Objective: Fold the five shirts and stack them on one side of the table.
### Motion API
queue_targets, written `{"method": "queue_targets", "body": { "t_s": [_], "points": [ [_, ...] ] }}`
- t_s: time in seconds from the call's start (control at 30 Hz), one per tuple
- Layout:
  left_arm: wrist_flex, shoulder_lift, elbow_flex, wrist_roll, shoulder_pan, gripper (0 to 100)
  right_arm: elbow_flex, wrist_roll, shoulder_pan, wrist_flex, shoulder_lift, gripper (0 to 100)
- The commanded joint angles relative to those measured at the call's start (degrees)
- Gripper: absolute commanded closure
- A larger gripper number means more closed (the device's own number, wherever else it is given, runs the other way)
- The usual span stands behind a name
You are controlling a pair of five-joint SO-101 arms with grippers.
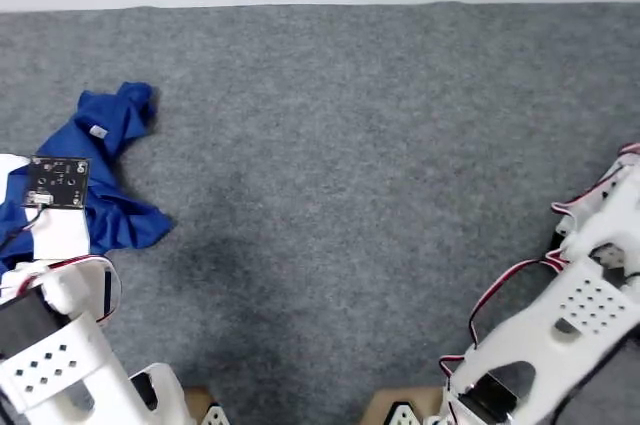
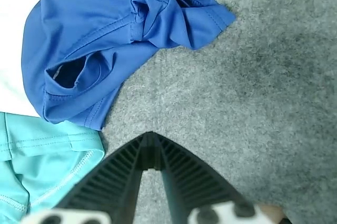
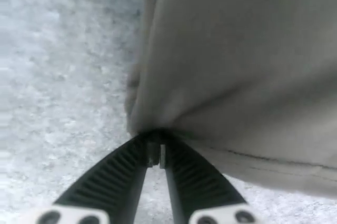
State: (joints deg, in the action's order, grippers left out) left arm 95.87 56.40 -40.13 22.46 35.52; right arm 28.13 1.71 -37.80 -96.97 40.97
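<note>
The left gripper [image 2: 152,142], jaws closed on nothing, hangs over the table [image 2: 263,103] just short of the crumpled blue shirt [image 2: 100,29], a teal shirt [image 2: 37,166] beside it, while the right gripper [image 3: 156,145] pinches the edge of a beige shirt [image 3: 237,66].

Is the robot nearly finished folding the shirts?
Not nearly: nothing looks folded yet. The crumpled blue shirt lies next to a light teal shirt, by the shut, empty left end effector. The right end effector seems to pinch a grey-beige shirt. Folding and stacking remain.
</note>
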Motion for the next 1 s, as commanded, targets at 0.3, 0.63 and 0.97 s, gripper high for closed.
{"method": "queue_targets", "body": {
  "t_s": [0.3, 0.63, 0.97],
  "points": [
    [-1.1, 0.7, 0.8, 0.2, -0.1, 100, 0.8, -0.1, 3.4, -4.9, -27.1, 99.0],
    [-0.8, 0.7, 0.8, 0.2, 0.2, 100, -1.2, -0.1, 3.4, -4.6, -16.5, 99.0],
    [-0.9, 0.7, 0.8, 0.2, 0.0, 100, -1.2, -0.1, 1.9, -4.6, -8.4, 99.0]
  ]
}}
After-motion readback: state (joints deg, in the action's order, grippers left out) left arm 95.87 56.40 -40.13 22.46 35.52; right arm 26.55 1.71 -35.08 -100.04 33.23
